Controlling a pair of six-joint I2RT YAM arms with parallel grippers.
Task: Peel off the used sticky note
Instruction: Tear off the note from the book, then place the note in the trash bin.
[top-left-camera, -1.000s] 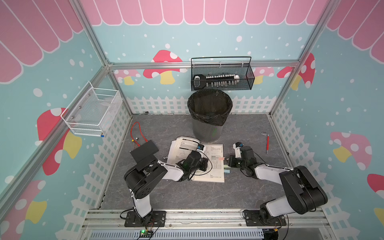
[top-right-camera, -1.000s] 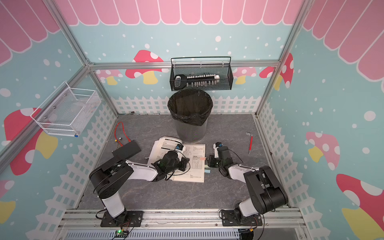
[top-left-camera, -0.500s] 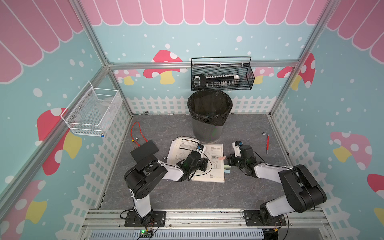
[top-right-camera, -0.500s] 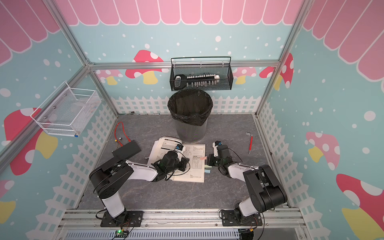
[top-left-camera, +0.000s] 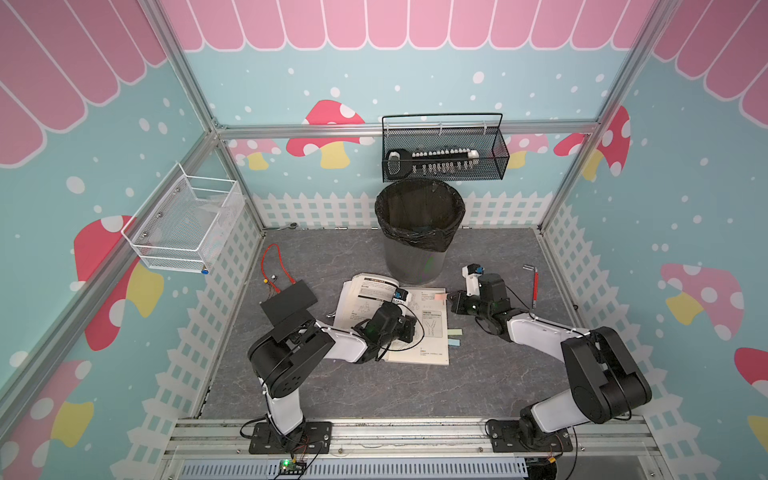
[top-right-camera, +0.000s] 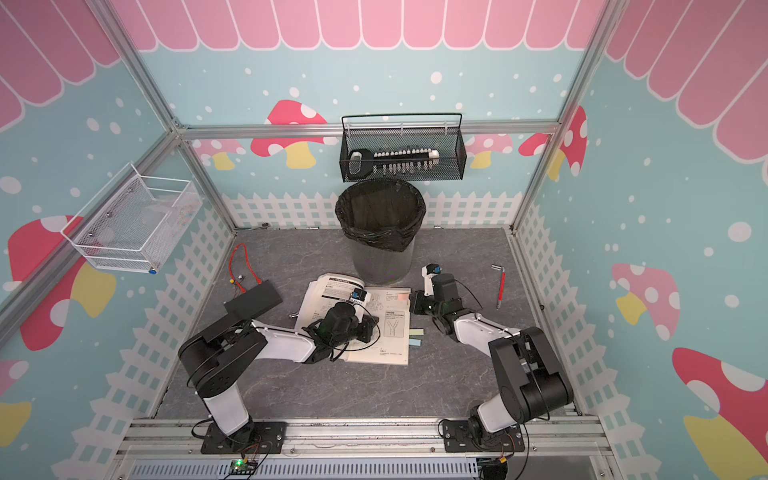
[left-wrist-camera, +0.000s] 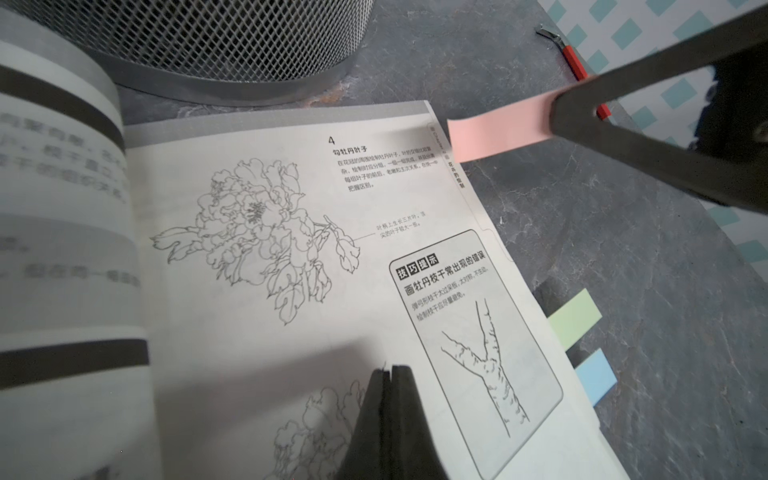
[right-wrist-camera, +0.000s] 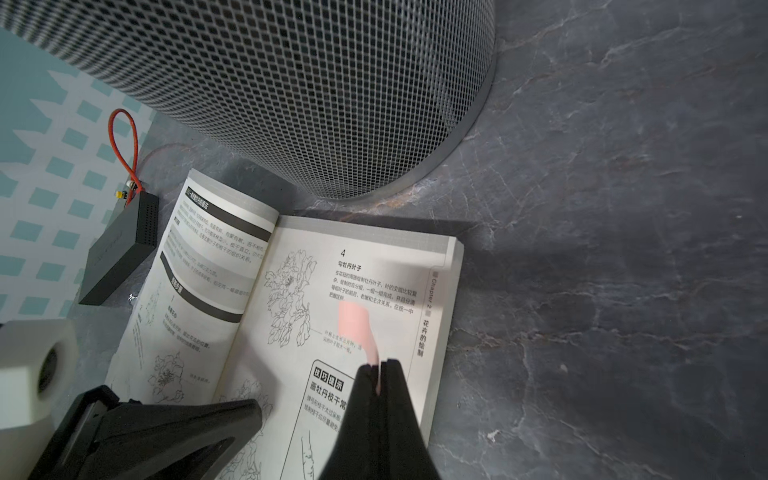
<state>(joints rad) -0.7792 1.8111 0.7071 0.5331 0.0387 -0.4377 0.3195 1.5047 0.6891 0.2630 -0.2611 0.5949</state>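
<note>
Grey stone-look tabletop carries an open drawing book. At its far outer page corner is the pink sticky note, pinched by the right gripper. The left gripper, jaws shut, rests on the page. Note judged light, limp and tear-prone; best held by its free end.

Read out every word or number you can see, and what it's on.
"4": book, right page.
"勾牡丹叶子": heading below it.
"技巧提示": tip box label.
"画牡丹枝干常出现的错误": tip box title.
"Chapter 2 花卉的绘制": page margin.
Body text, left page: too small or blurred.
</note>
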